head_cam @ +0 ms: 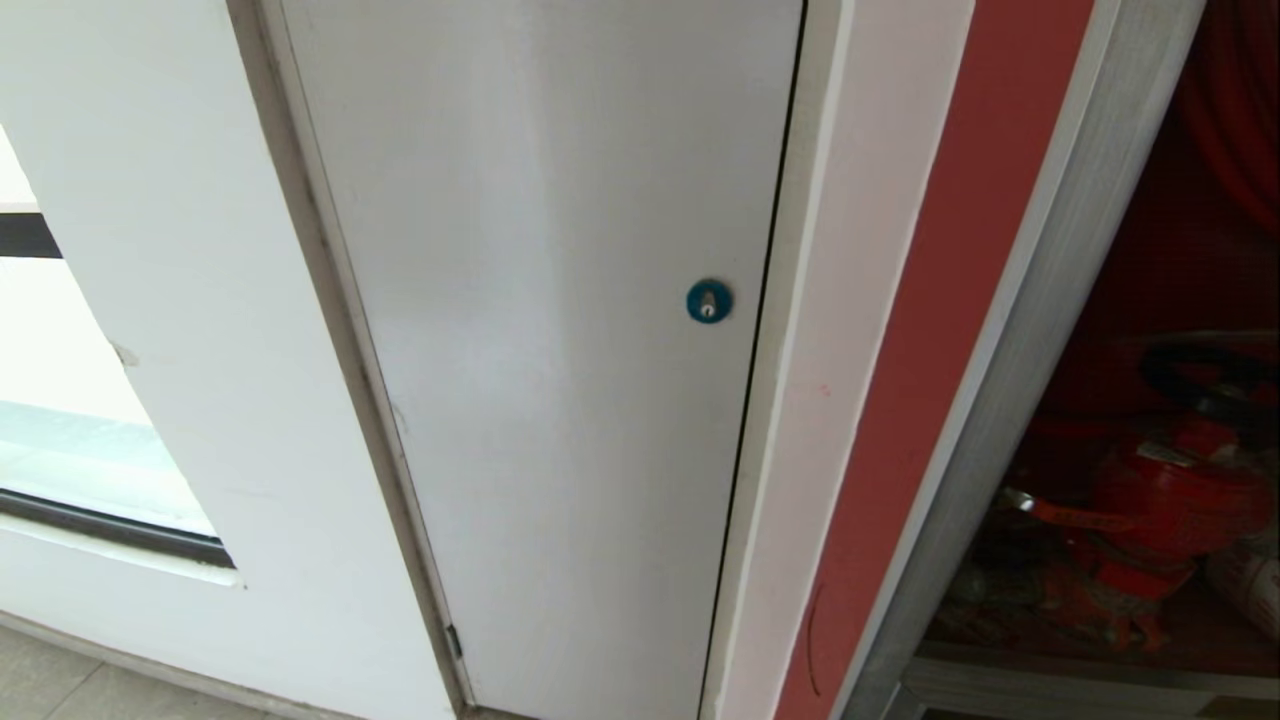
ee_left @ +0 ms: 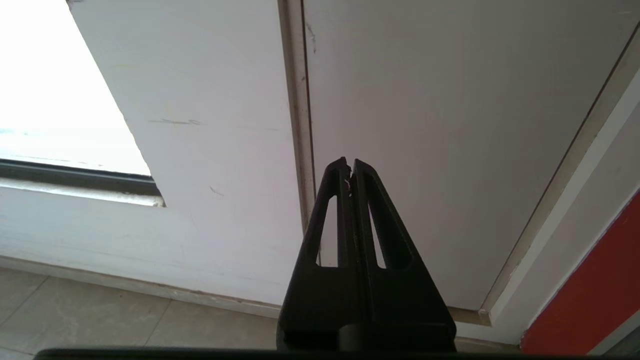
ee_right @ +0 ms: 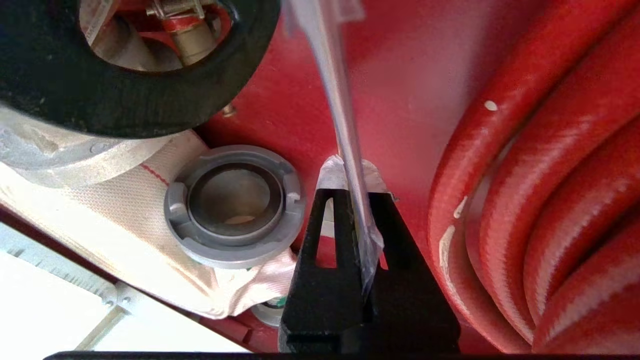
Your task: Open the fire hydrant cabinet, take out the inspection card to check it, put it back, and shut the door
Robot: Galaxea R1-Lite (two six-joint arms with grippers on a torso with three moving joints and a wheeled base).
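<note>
The right gripper (ee_right: 356, 200) pinches the sleeved inspection card (ee_right: 340, 115) edge-on inside the fire hydrant cabinet (ee_right: 425, 65), hose coils (ee_right: 550, 175) at 3 o'clock. Keep the card clear of them. The left gripper (ee_left: 350, 167) is pressed together.

A blue lock (head_cam: 709, 301) dots the grey-white door (head_cam: 560, 350); beside it, red hose coils (ee_right: 560, 200), a black handwheel (ee_right: 125, 95), silver coupling (ee_right: 235, 205).
</note>
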